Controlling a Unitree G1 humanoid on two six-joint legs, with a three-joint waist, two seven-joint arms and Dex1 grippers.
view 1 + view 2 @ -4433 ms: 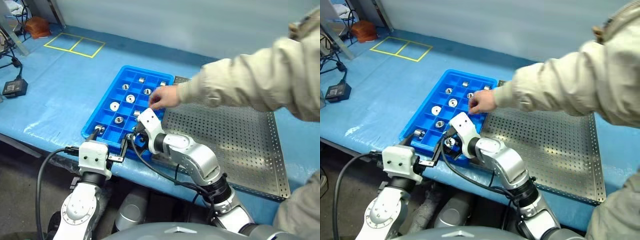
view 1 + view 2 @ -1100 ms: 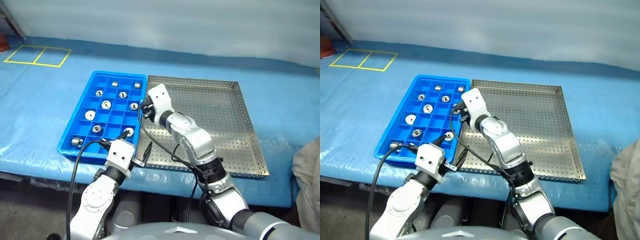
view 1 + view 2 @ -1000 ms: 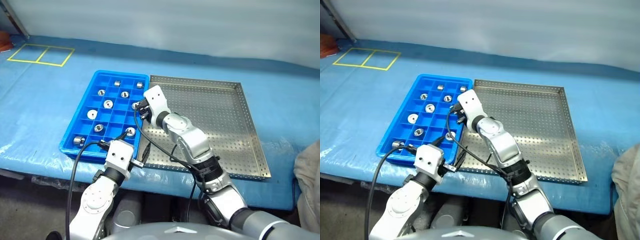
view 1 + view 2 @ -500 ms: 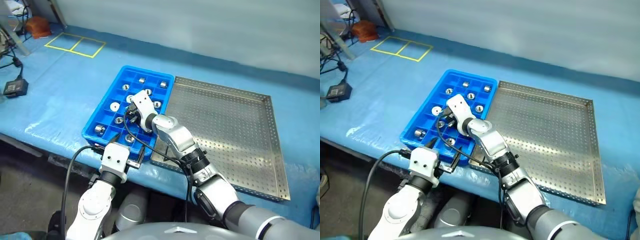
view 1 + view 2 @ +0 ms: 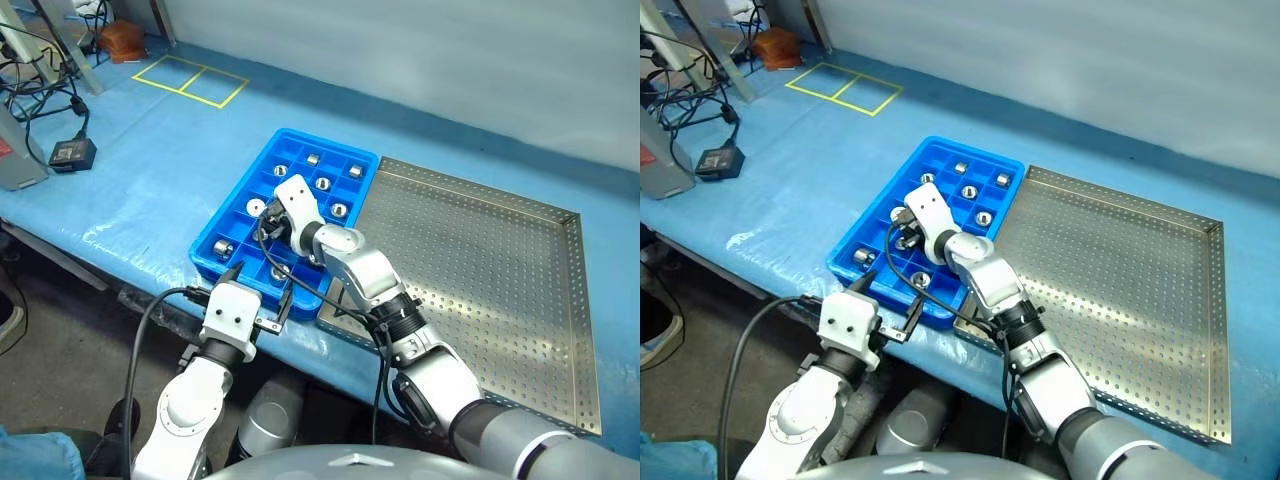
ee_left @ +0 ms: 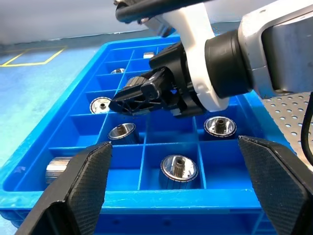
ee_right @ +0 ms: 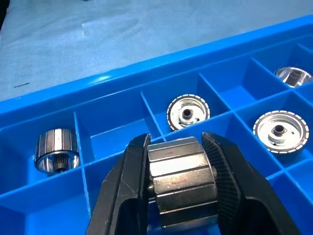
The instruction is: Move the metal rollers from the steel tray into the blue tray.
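Note:
The blue tray (image 5: 236, 200) lies on the blue-covered table with the steel tray (image 5: 480, 260) along its right side. Several metal rollers (image 5: 323, 184) sit in its compartments, some upright (image 7: 188, 112) and several on their sides (image 7: 56, 149). My right gripper (image 5: 268, 232) hovers low over the tray's middle compartments, shut on a metal roller (image 7: 182, 181). My left gripper (image 5: 258, 290) is open at the tray's near rim with nothing between its fingers (image 6: 73, 191). Just ahead of it, a roller (image 6: 179, 169) sits in the front row.
Yellow tape squares (image 5: 190, 78) mark the table at the far left. A black power adapter (image 5: 72, 153) with cables lies beside the table's left edge. The table's front edge runs just below the blue tray.
The camera has swung left. My right gripper moved from the blue tray's right edge to over its middle compartments. The person's arm seen earliest is gone. The left gripper stayed.

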